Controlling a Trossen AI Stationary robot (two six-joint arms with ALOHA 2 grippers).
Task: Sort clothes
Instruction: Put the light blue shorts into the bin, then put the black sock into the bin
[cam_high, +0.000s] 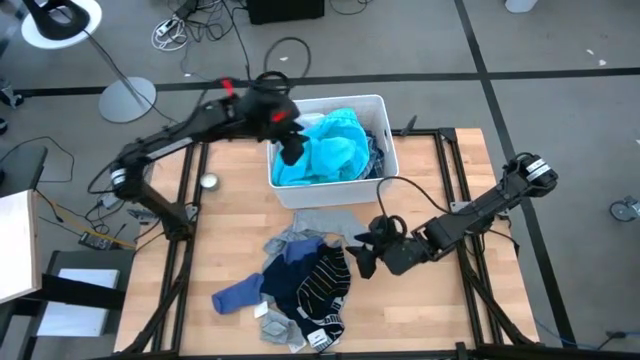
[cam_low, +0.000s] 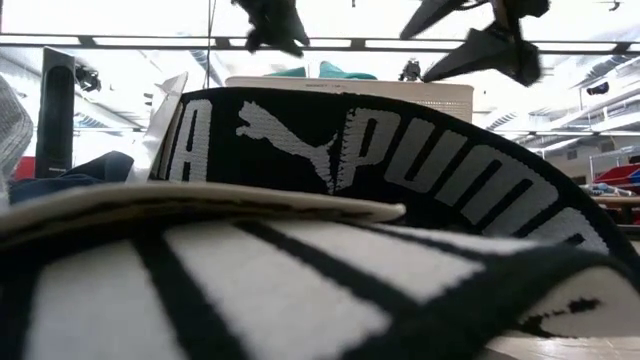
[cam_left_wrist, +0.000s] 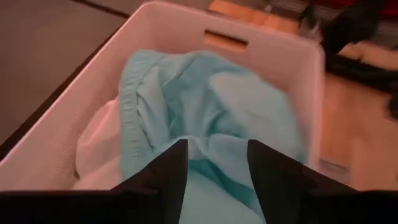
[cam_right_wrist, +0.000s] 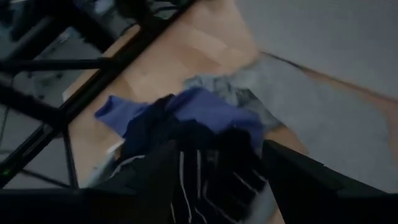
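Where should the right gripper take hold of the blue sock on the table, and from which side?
Probably the blue sock's free end, lying flat on bare wood at the pile's left edge; its other end goes under the dark navy piece. Come from above. The right gripper sits on the opposite side, so it must cross the pile.

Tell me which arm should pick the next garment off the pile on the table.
Probably the right. Its gripper, open, hangs at the edge of the dark striped garment in the pile. The left gripper is open over the turquoise top in the white plastic bin, farther from the pile.
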